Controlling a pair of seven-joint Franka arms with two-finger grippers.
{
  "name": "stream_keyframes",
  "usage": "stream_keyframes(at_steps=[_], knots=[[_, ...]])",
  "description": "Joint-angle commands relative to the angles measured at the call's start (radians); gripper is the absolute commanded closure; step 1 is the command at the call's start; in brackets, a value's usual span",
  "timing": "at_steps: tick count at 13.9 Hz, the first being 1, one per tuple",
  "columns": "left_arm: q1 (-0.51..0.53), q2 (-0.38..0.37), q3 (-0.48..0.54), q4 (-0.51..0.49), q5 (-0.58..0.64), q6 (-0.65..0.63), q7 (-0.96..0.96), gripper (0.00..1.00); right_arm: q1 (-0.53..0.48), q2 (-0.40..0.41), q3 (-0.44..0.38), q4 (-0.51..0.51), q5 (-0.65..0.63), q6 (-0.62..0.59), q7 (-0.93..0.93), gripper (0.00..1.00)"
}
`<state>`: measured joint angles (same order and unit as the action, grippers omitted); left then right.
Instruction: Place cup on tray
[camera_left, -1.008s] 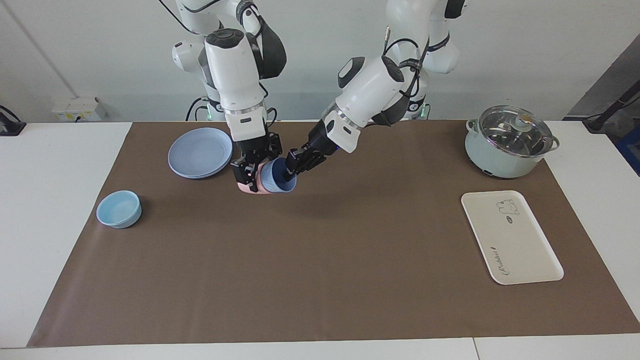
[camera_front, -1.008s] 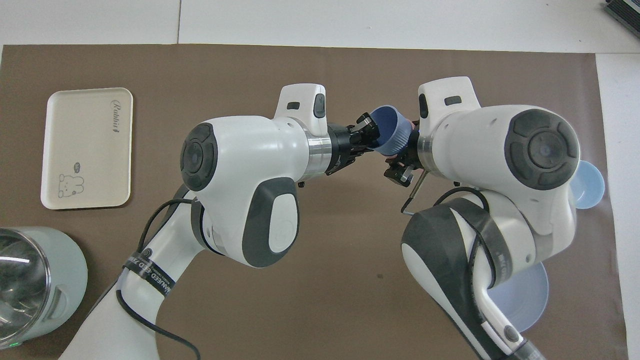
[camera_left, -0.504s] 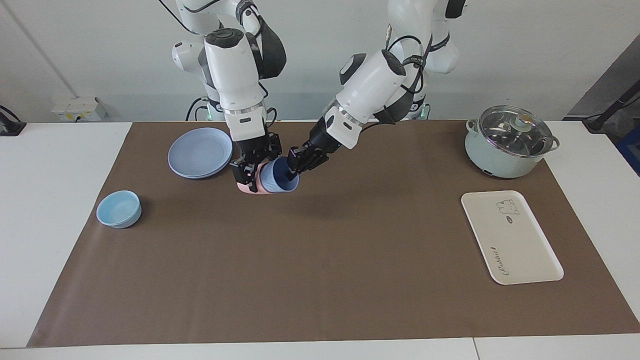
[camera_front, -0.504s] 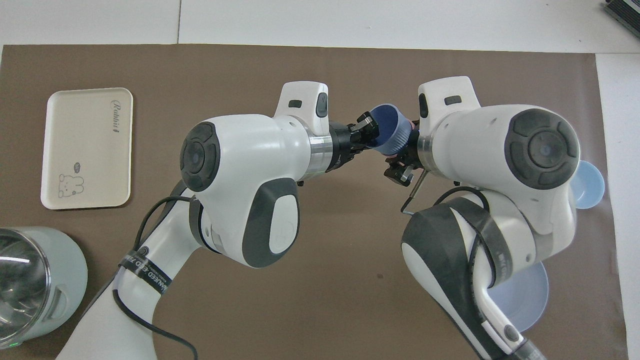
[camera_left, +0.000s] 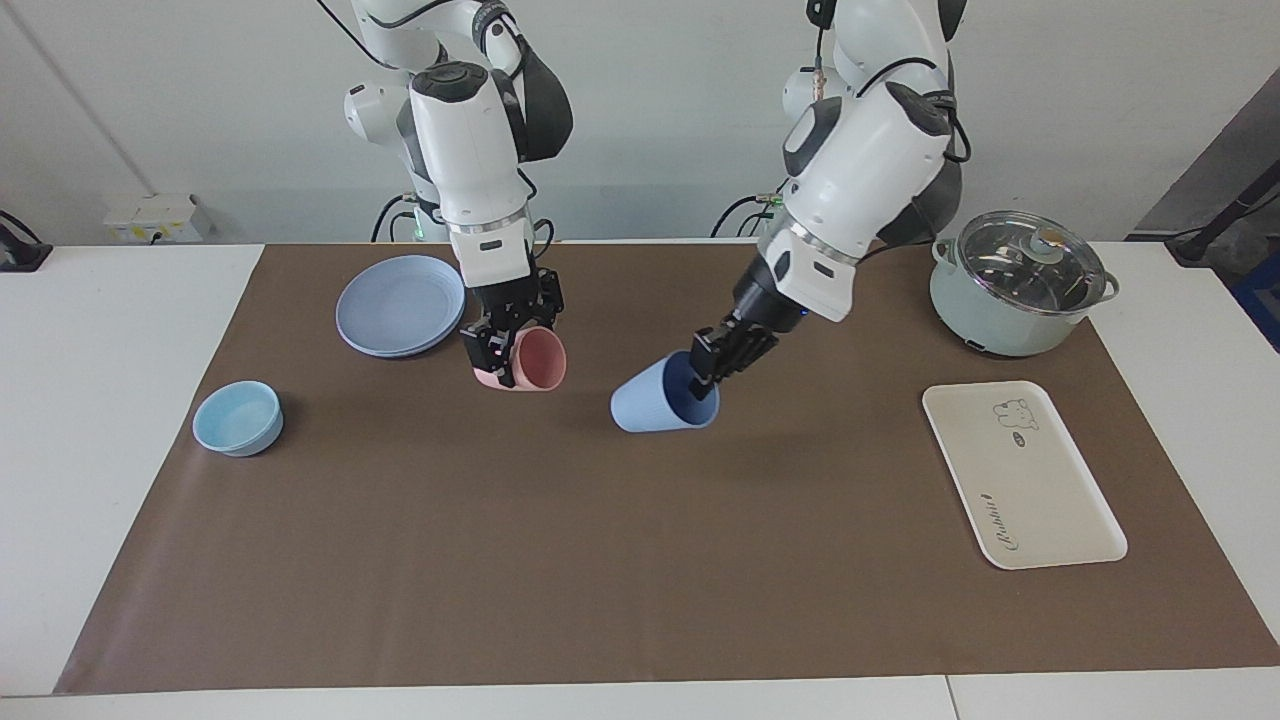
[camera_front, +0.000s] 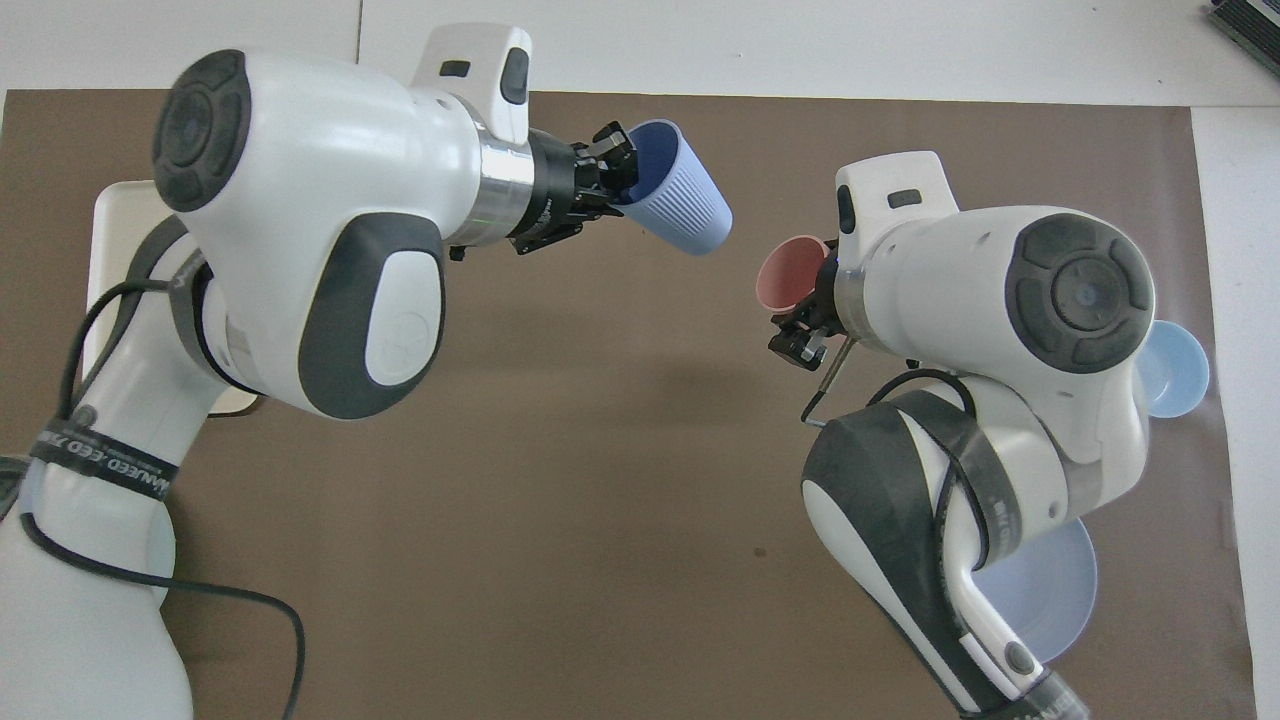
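1. cup (camera_left: 655, 400): periwinkle-blue ribbed tumbler, tapered, darker blue inside, no handle. Tipped on its side in the air over the brown mat mid-table, rim pinched by the left gripper (camera_left: 703, 375).
2. tray (camera_left: 1022, 473): flat cream-white rectangle, rounded corners, bear drawing, cursive "Rabbit". Lies on the mat at the left arm's end, nothing on it.

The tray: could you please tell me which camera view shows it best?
The facing view: the whole tray lies in plain sight, bear drawing and lettering included. In the overhead view the left arm covers nearly all of it; only slivers of its edge show.
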<state>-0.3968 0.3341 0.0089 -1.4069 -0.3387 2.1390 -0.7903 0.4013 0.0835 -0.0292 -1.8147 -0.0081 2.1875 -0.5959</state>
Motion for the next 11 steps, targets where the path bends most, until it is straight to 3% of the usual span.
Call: stream_keyframes(at_steps=[1,3,5,8,11], knots=[[0.068,0.011,-0.006,0.029,0.221,-0.047,0.002,1.0,-0.028,-0.005,0.0,-0.008,-0.007,0.04,0.025,1.0],[0.139,0.011,-0.006,0.022,0.303,-0.038,0.054,1.0,-0.077,0.005,0.002,-0.017,0.022,0.135,0.019,1.0],[0.218,0.011,-0.006,0.013,0.323,-0.031,0.156,1.0,-0.113,0.007,0.0,-0.037,0.144,0.194,-0.004,1.0],[0.373,-0.038,-0.007,-0.134,0.323,0.054,0.395,1.0,-0.205,0.007,0.0,-0.061,0.387,0.267,-0.173,1.0],[0.521,-0.116,-0.01,-0.375,0.306,0.281,0.647,1.0,-0.324,0.047,0.0,-0.064,0.725,0.27,-0.474,1.0]])
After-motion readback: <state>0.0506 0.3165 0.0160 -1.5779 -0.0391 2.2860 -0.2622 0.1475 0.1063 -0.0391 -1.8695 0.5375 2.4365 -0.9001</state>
